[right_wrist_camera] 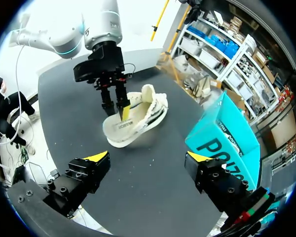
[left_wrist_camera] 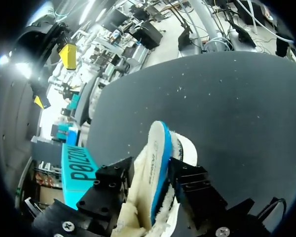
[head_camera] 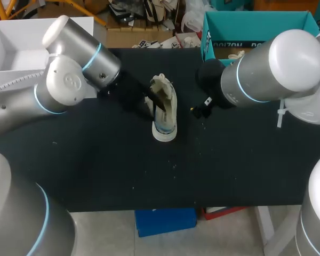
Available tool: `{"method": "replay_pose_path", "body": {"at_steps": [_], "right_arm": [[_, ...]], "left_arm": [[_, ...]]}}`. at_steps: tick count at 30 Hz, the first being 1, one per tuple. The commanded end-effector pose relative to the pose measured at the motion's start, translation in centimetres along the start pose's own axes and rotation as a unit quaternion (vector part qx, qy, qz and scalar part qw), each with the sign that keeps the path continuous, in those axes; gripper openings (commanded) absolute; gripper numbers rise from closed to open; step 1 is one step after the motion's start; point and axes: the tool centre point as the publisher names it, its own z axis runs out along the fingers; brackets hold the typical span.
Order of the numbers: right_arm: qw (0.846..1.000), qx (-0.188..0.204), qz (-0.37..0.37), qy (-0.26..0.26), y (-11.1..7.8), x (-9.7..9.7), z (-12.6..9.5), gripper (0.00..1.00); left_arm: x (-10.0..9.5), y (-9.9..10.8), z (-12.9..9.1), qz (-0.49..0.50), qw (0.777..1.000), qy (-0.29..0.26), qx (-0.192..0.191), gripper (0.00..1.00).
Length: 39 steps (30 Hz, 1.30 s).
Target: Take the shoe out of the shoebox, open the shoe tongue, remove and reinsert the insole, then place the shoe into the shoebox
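One cream knit shoe (head_camera: 166,112) lies near the middle of the black bench (head_camera: 96,160), its length running from 12 to 6 o'clock in the head view. One white foam insole with a blue edge (left_wrist_camera: 158,163) stands on its side in the shoe's opening. The left end effector (right_wrist_camera: 117,109), reaching in from 10 o'clock, pinches it from both sides. The right end effector (right_wrist_camera: 149,157) hangs at 3 o'clock of the shoe, apart from it, its two yellow-tipped fingers spread wide and holding nothing. One teal cardboard shoebox (head_camera: 256,17) sits at 1 o'clock of the shoe, by the bench's far edge.
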Motion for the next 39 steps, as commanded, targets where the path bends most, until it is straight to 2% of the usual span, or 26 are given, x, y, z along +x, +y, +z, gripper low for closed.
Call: {"method": "replay_pose_path", "body": {"at_steps": [1, 4, 9, 29, 35, 38, 39], "right_arm": [[1.000, -0.001, 0.000, 0.000, 0.0, 0.1, 0.1, 1.00], [1.000, -0.001, 0.000, 0.000, 0.0, 0.1, 0.1, 1.00], [1.000, -0.001, 0.000, 0.000, 0.0, 0.1, 0.1, 1.00], [1.000, -0.001, 0.000, 0.000, 0.0, 0.1, 0.1, 1.00], [1.000, -0.001, 0.000, 0.000, 0.0, 0.1, 0.1, 1.00], [1.000, -0.001, 0.000, 0.000, 0.0, 0.1, 0.1, 1.00], [1.000, -0.001, 0.000, 0.000, 0.0, 0.1, 0.1, 1.00]], "left_arm": [[-0.2, 0.3, 0.6, 0.003, 1.000, 0.004, 0.004, 0.00], [-0.3, 0.3, 0.6, 0.007, 1.000, 0.007, 0.003, 0.00], [-0.4, 1.0, 0.6, -0.004, 0.999, 0.028, -0.035, 0.00], [-0.3, 4.0, 0.7, -0.053, 0.989, 0.072, -0.120, 0.00], [-0.6, 3.5, 1.5, -0.042, 0.990, 0.084, -0.101, 0.01], [-0.5, 2.7, 1.6, -0.031, 0.994, 0.084, -0.067, 0.44], [-0.4, 2.5, 1.5, -0.032, 0.994, 0.081, -0.061, 0.71]]}}
